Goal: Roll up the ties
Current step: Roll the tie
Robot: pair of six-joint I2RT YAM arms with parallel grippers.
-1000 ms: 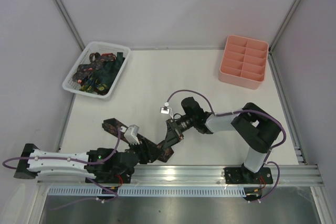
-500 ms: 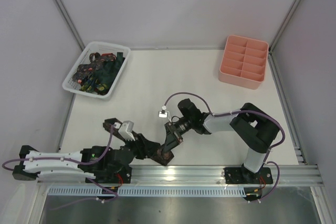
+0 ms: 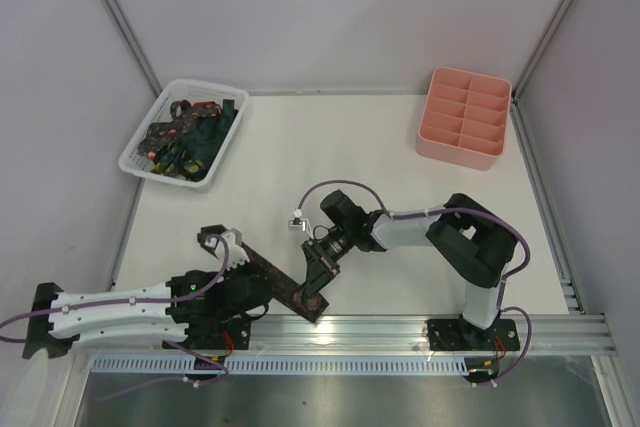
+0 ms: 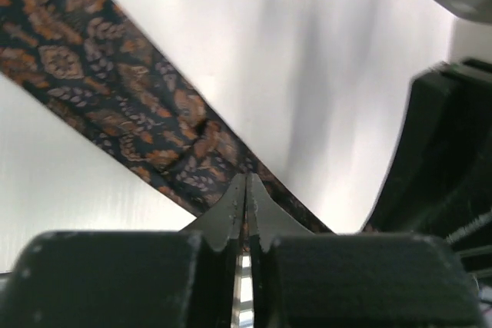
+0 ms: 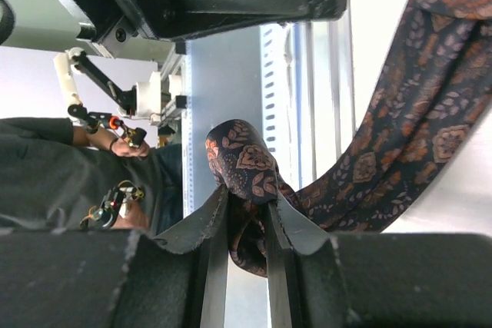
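A brown tie (image 3: 283, 285) with a reddish pattern lies slanted near the table's front edge. My left gripper (image 3: 240, 257) is over its upper-left stretch. In the left wrist view the jaws (image 4: 246, 183) are pressed together on the edge of the tie (image 4: 115, 105), which puckers just beyond the tips. My right gripper (image 3: 313, 275) is shut on the folded, bunched end of the tie (image 5: 244, 160), which bulges out between its fingers (image 5: 201, 224). From there the rest of the tie (image 5: 415, 113) trails up and to the left. More dark ties (image 3: 190, 137) lie heaped in the basket.
A white lattice basket (image 3: 135, 159) stands at the back left. A pink compartment tray (image 3: 440, 152) sits at the back right. An aluminium rail (image 3: 400, 332) runs along the near edge right in front of the tie. Side walls close in the table.
My left gripper has gone from open to shut and pulled back left along the tie. The right gripper has shifted slightly toward the front with the folded end, and the tie now lies straighter.
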